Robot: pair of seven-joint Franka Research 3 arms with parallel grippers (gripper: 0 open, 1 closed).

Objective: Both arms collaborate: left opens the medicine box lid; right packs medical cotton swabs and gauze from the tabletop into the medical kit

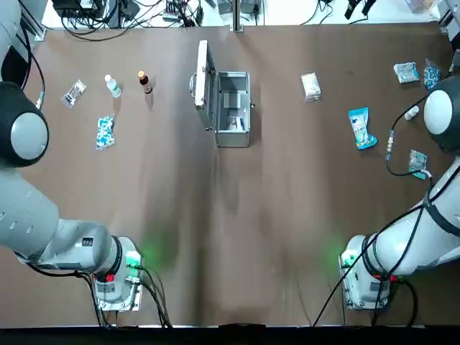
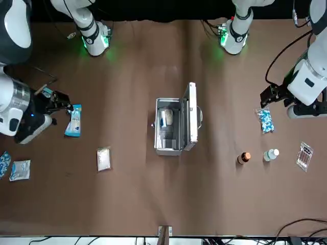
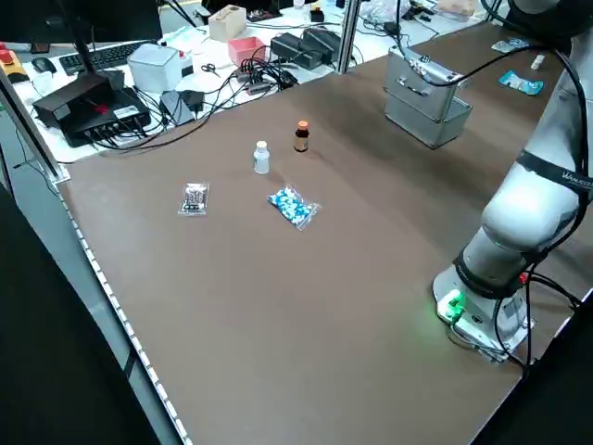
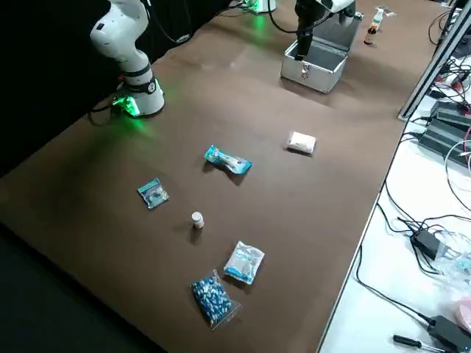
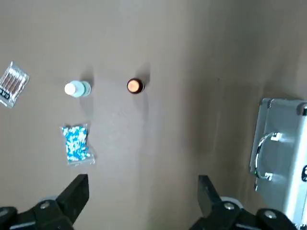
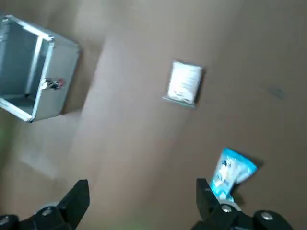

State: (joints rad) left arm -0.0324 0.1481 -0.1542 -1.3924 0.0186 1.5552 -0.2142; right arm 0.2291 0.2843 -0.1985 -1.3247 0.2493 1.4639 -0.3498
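On table point(image 1: 273, 237): one medical kit point(image 1: 232, 109), one gauze point(image 1: 310, 86), one medical cotton swabs point(image 1: 361, 128).

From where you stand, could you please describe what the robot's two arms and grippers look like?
Both arms have glossy white shells, rounded grey joints and black cables trailing along them. A green light glows at each base. The left gripper and right gripper both have black, angular fingers.

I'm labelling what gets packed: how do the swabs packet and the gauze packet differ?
The swabs are a long bright-blue printed packet; the gauze is a shorter, plain white one. The gauze lies nearer the kit; the swabs lie farther toward the right arm's side. Both lie flat on the table, still unpacked.
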